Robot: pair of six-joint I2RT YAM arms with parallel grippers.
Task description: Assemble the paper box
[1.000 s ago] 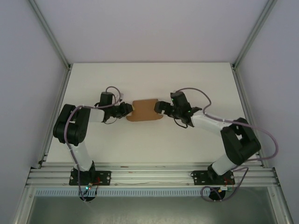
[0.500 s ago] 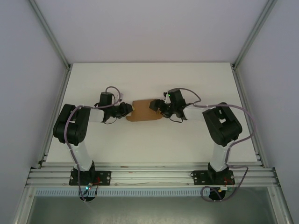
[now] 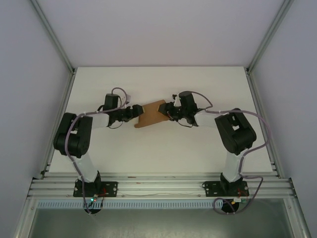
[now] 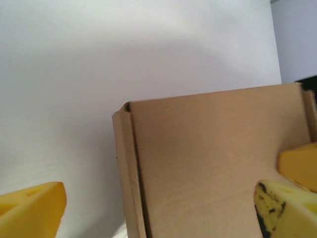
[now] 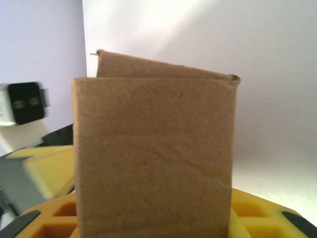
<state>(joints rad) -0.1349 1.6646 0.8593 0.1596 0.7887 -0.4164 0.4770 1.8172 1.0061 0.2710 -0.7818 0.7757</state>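
So that the flat brown cardboard paper box (image 3: 152, 114) can seemingly be repositioned, it is pinched by the right gripper (image 3: 169, 110), the left gripper (image 3: 137, 112) spread.

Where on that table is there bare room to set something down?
Bare: the far strip of table between the paper box and the back wall, and the near strip by the metal rail. Crowded: the middle, around the box.
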